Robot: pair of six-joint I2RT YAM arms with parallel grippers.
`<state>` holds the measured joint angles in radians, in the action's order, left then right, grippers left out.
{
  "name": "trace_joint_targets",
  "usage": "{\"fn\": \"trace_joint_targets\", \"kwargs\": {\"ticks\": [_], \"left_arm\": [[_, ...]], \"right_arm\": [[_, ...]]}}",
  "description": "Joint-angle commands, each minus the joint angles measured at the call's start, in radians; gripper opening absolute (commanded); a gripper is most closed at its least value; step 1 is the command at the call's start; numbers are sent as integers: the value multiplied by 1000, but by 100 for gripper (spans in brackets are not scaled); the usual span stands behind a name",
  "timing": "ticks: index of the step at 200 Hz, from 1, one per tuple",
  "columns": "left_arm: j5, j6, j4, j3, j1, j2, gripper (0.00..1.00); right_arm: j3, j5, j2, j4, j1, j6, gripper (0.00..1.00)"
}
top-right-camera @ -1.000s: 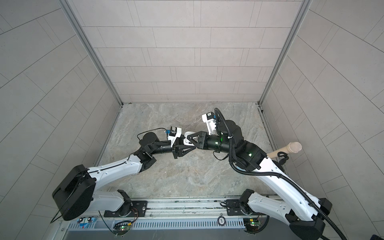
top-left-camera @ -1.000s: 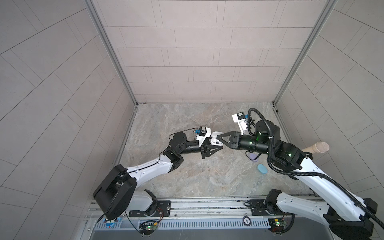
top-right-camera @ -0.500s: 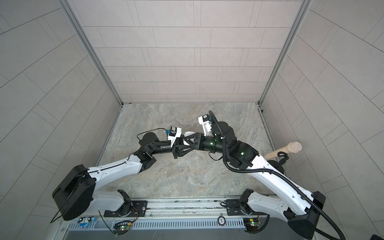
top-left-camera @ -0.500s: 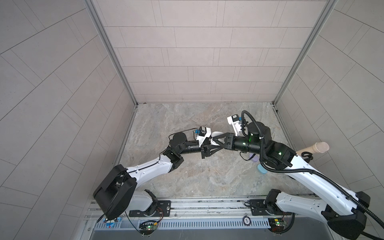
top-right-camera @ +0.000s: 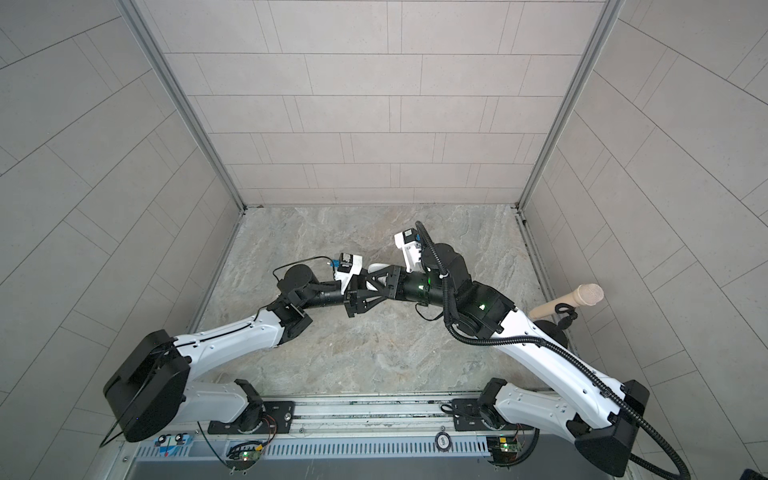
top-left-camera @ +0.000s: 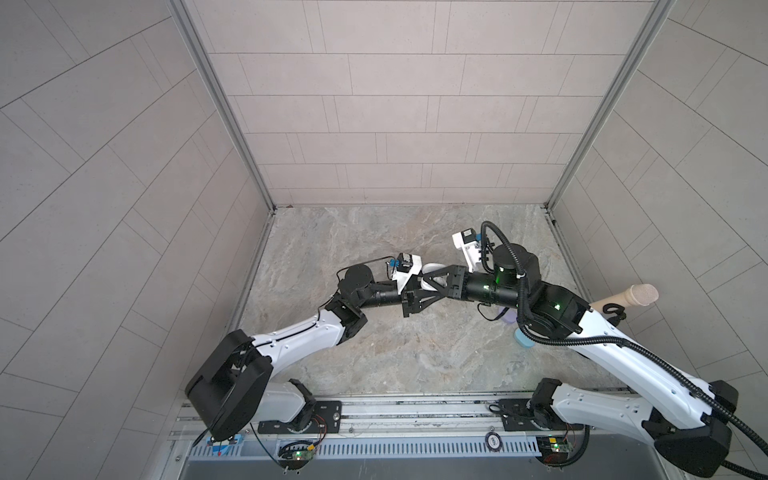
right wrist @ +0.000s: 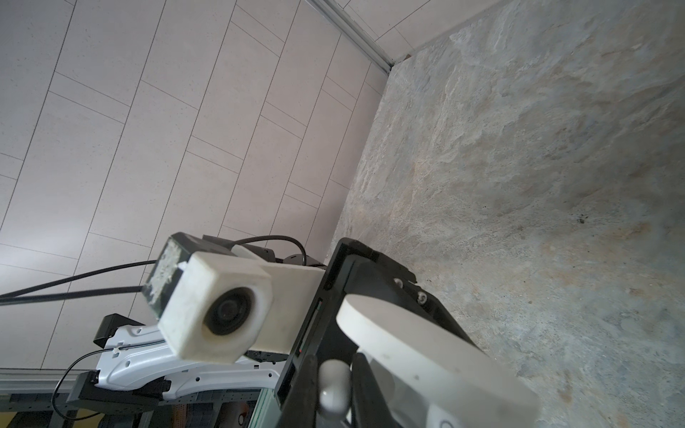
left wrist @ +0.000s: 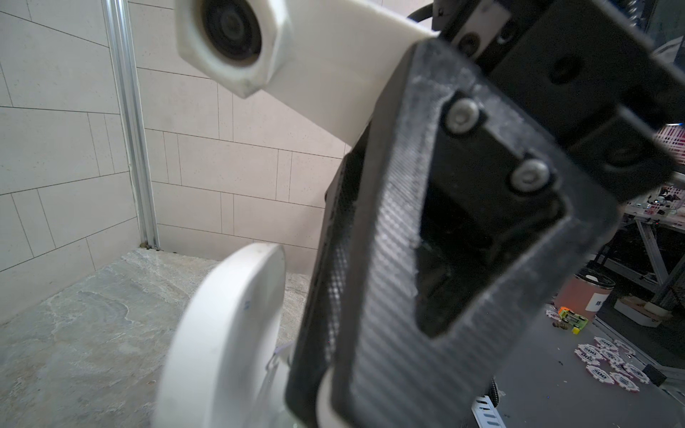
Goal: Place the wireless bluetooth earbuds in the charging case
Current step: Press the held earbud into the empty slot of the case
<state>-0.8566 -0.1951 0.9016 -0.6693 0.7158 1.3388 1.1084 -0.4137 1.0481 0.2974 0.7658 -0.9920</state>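
Observation:
A white charging case (top-left-camera: 431,283) is held above the stone floor with its lid (right wrist: 407,344) standing open, my left gripper (top-left-camera: 428,293) shut on it. My right gripper (right wrist: 335,365) is shut on one white earbud (right wrist: 334,385), pinched between its two black fingers. In both top views the two grippers meet nose to nose at mid floor, the right gripper (top-left-camera: 424,277) reaching over the case (top-right-camera: 376,268). The left wrist view shows the lid (left wrist: 230,333) beside a right finger (left wrist: 400,296), with a white sliver of the earbud (left wrist: 323,399). The case's sockets are hidden.
A lilac oval piece (top-left-camera: 509,319) and a light blue one (top-left-camera: 523,338) lie on the floor, partly under my right arm. A beige microphone-like handle (top-left-camera: 623,296) sticks out past the right wall. Tiled walls close in the floor on three sides.
My right gripper has moved left with the earbud until its fingers overlap the open case. The left arm and the case have stayed put.

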Motion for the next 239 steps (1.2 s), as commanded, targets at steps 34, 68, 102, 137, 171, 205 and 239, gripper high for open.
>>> {"fn": "trace_joint_targets", "kwargs": {"ticks": [34,68,102,137,171,205,239], "left_arm": [[-18,-10,42,-11,5,-36,10],[-15,-2,26,-9,5,-47,10],[-16,-1,24,-10,5,-49,10],[-15,-3,25,-7,5,-49,10],[-10,3,19,-6,5,-54,10],[-10,3,19,-6,6,-53,10],[-10,3,19,-3,5,-54,10]], "right_arm": [[-2,43,7,25,6,-4,7],[2,73,-13,39,4,10,6],[2,63,-13,42,4,7,5],[7,42,-4,45,6,0,5],[5,44,-17,68,6,2,5],[2,42,-29,74,6,-4,5],[2,33,-29,48,6,-19,5]]}}
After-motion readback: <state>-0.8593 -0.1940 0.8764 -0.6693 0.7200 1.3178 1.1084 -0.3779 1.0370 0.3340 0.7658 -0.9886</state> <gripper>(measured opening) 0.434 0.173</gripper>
